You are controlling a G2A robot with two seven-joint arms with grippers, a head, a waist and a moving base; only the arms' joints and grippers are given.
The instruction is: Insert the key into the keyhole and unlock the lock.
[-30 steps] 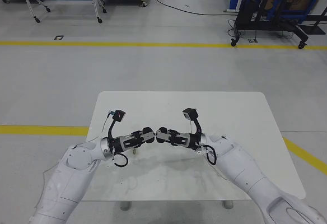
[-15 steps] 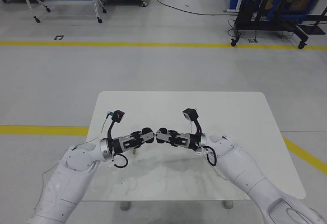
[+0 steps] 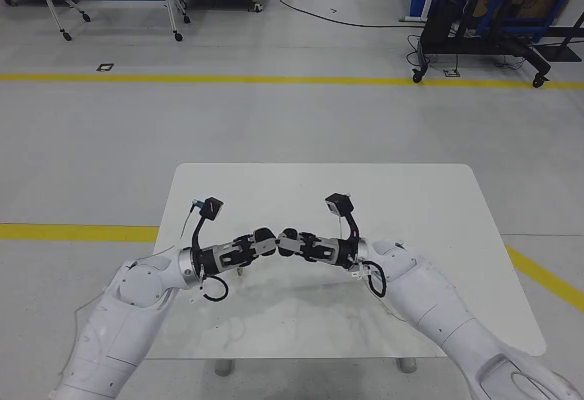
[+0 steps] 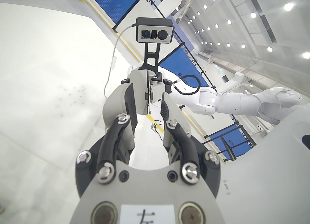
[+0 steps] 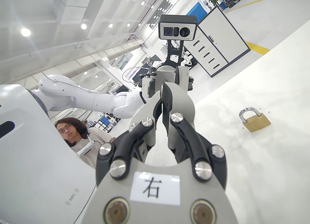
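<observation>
The left tool (image 4: 147, 100) and the right tool (image 5: 161, 92) meet tip to tip above the counter (image 3: 422, 200). In the top view this meeting point sits a little toward 9 o'clock from the counter's middle. There the left arm comes in from about 7 o'clock with its tool pointing toward 3 o'clock. The right arm comes in from about 5 o'clock with its tool pointing toward 9 o'clock.

The right tool's fingers are pressed together on the key (image 4: 148, 106), a thin silver strip that sticks out past their tips. The left tool's fingers (image 4: 130, 103) stand apart on either side of the right tool's tip and the key. Whether they touch the key cannot be told.

The lock (image 5: 256, 122), a brass padlock with a silver bow, lies flat on the counter. It is down beside the left tool, well apart from its tips and from the key, and neither tool touches it. From this angle the bow looks pushed home in the body.

Compared with the top views from a second and half a second ago, almost nothing differs. Both arms hold the same pose, the tools stay joined at the same spot, and only the left tool's fingers have opened a little and the left upper arm has shifted very slightly.
</observation>
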